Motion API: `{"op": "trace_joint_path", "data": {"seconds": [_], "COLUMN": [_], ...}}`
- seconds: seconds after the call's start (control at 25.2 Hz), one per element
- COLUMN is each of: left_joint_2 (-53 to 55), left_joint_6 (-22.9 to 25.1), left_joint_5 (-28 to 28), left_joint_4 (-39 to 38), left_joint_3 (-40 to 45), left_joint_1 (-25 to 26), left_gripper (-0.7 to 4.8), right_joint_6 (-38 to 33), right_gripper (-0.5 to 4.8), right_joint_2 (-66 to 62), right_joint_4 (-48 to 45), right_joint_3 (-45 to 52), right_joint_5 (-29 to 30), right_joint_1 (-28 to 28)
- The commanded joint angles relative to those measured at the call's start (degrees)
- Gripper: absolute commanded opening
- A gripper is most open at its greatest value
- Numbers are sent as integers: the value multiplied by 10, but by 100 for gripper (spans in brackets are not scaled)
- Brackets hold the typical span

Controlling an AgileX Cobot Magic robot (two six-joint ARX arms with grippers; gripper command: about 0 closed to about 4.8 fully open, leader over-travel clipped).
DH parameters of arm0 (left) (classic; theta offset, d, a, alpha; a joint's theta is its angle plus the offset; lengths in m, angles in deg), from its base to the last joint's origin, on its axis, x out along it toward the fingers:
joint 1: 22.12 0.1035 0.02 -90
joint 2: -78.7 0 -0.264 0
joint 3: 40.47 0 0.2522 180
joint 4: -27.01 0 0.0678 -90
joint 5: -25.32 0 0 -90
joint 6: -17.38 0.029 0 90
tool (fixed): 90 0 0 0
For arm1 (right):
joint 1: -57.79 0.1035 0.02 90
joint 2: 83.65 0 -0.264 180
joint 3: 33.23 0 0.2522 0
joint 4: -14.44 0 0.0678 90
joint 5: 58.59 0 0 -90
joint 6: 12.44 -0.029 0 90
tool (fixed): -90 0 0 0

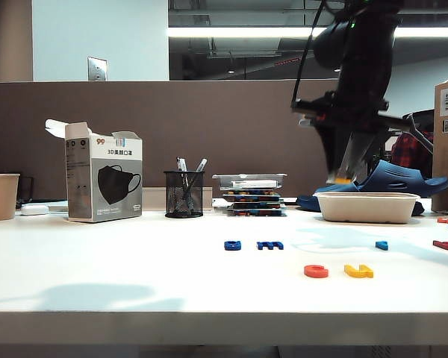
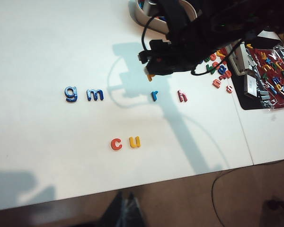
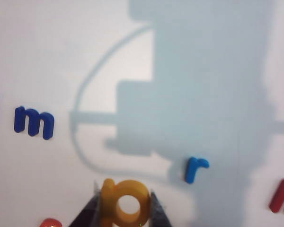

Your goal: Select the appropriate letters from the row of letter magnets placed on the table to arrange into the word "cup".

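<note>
The red "c" (image 1: 316,271) and the yellow "u" (image 1: 358,271) lie side by side on the white table (image 1: 134,283), nearer the front edge than the row of letter magnets. That row holds a blue "g" (image 2: 71,93), a blue "m" (image 2: 95,95), a light-blue "r" (image 2: 154,95) and a red "h" (image 2: 182,96). My right gripper (image 3: 125,201) is shut on the yellow "p" (image 3: 128,203) and hangs above the table, over the gap between "m" and "r". My left gripper (image 2: 127,208) is beyond the table's front edge, its fingers together and holding nothing.
A mask box (image 1: 104,179), a mesh pen cup (image 1: 184,194), stacked letter cases (image 1: 252,194) and a beige tray (image 1: 367,206) stand along the back. A paper cup (image 1: 0,195) is at the far left. Several loose letters (image 2: 220,71) lie at the right.
</note>
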Motion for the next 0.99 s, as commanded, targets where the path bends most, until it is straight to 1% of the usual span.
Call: {"op": "trace_joint_path", "data": {"seconds": [0.04, 0.16, 0.28, 0.32, 0.4, 0.6, 0.76, 0.87, 0.99], "left_joint_2": [-1, -1, -1, -1, -1, -1, -1, -1, -1], "left_joint_6": [3, 3, 3, 3, 3, 3, 3, 3, 3], "left_joint_5": [4, 4, 4, 4, 4, 4, 4, 4, 4], "left_joint_4": [0, 0, 0, 0, 0, 0, 0, 0, 0], "left_joint_3": [-2, -2, -2, -2, -2, -2, -2, -2, -2], "left_joint_1": [0, 0, 0, 0, 0, 0, 0, 0, 0], "left_gripper": [-5, -5, -5, -5, -5, -5, -5, -5, -5], "right_joint_6": [-1, -7, -14, -16, -27, -44, -59, -75, -80], "right_gripper": [106, 106, 106, 106, 106, 106, 106, 106, 106], "right_joint_2": [21, 36, 57, 68, 106, 158, 177, 196, 196], "right_joint_4": [5, 4, -10, -19, -51, -91, -120, -159, -177], "right_joint_3": [4, 16, 50, 69, 140, 257, 320, 380, 403], "right_joint_5": [-4, -4, -4, -4, -4, -14, -15, -14, -9], "right_joint_1": [-2, -2, -2, -2, -2, -2, -2, -2, -1]}}
